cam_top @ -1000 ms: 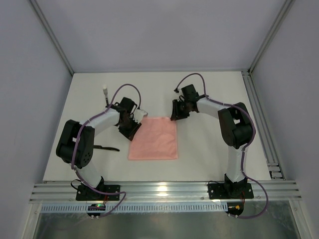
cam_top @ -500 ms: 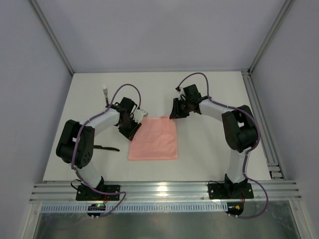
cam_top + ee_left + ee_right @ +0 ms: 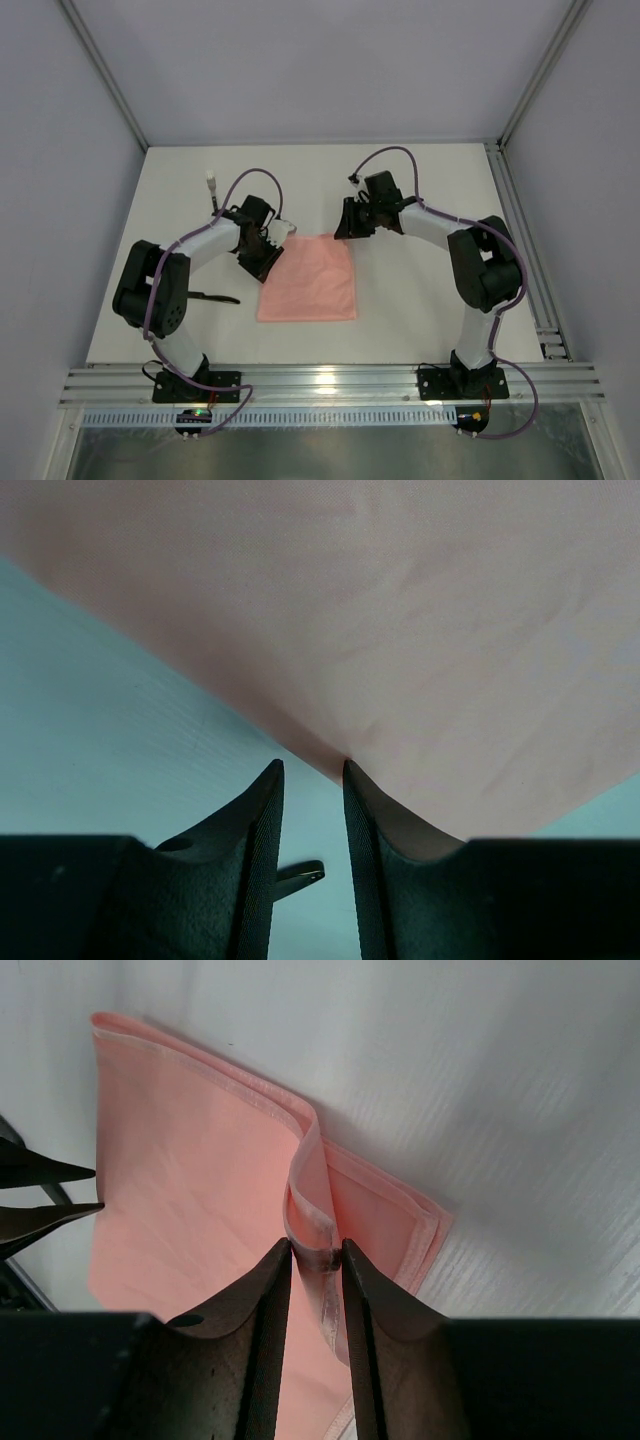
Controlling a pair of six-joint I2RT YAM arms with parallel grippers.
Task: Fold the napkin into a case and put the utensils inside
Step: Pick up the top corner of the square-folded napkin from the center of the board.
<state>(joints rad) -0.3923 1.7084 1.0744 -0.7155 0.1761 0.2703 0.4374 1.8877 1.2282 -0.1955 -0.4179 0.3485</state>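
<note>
Napkin [image 3: 307, 282] position: flat on the table [image 3: 430, 300], centred between the two arms, its near edge straight. One black utensil [image 3: 214, 297] lies on the table to the left of the napkin, apart from it, beside the left arm's elbow. Farther back, the left gripper [image 3: 308, 770] sits low at the middle of the napkin's left edge. Its jaws stand narrowly apart with bare table visible in the gap, and the napkin's edge touches one fingertip only. The right gripper [image 3: 317, 1247] is at the far-right corner, clamped on a raised fold of the hem. Two layers show at that corner.
</note>
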